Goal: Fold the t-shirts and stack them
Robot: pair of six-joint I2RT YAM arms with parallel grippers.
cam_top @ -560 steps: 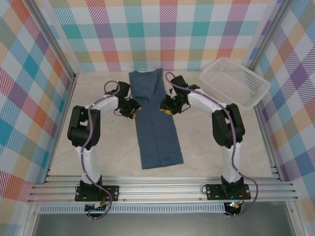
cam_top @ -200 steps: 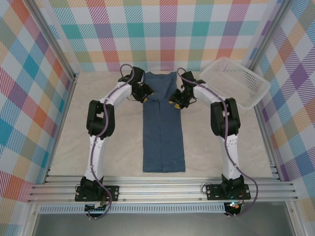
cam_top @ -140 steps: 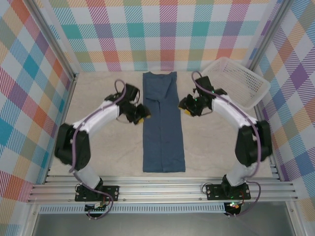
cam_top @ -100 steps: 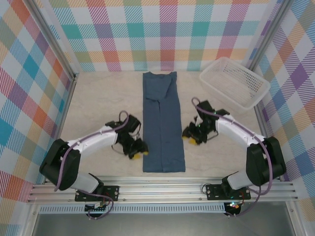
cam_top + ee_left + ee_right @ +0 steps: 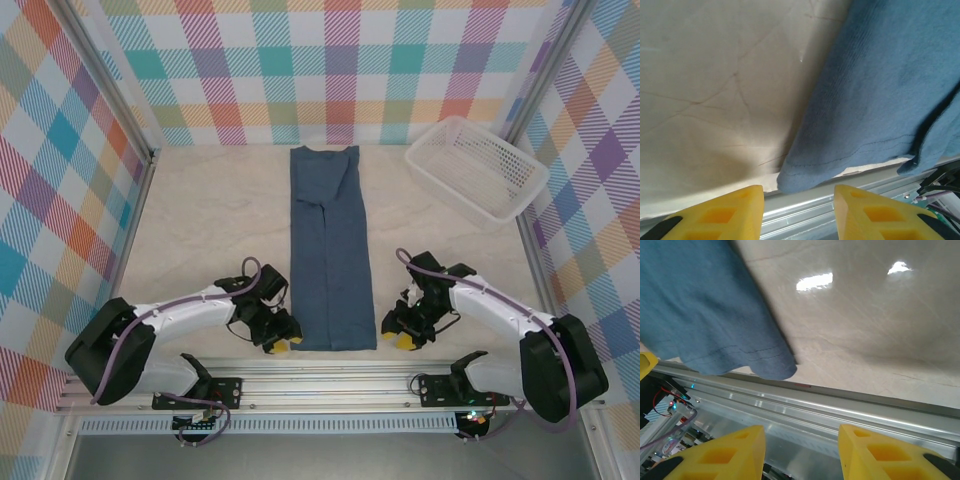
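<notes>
On the pale table (image 5: 200, 220), one dark blue t-shirt (image 5: 332, 250), folded lengthwise into a long narrow strip. Runs straight down the middle, from close under the checked back wall (image 5: 330, 70) to the near edge by the aluminium rail (image 5: 330, 385). Lies flat, with a fold line down its upper part (the far end slightly narrower than the near one). To the left of the near hem, the left gripper (image 5: 285, 340), low over the table and just beside the cloth. Holds nothing, its yellow fingers (image 5: 715, 215) set apart. From the left wrist camera, the near left corner of the shirt in the gap between those fingers, right at the table's edge above the rail. To the right of the hem, the right gripper (image 5: 400, 333), likewise low and near the cloth, a little farther off than its partner. Grips nothing either, its yellow fingers (image 5: 875, 450) partly open. From the right wrist camera, the near right corner of the shirt to the left of the gap, at the table's edge, with stitching along the hem. At the far right corner, well apart from shirt and arms, a white mesh basket (image 5: 478, 165).
</notes>
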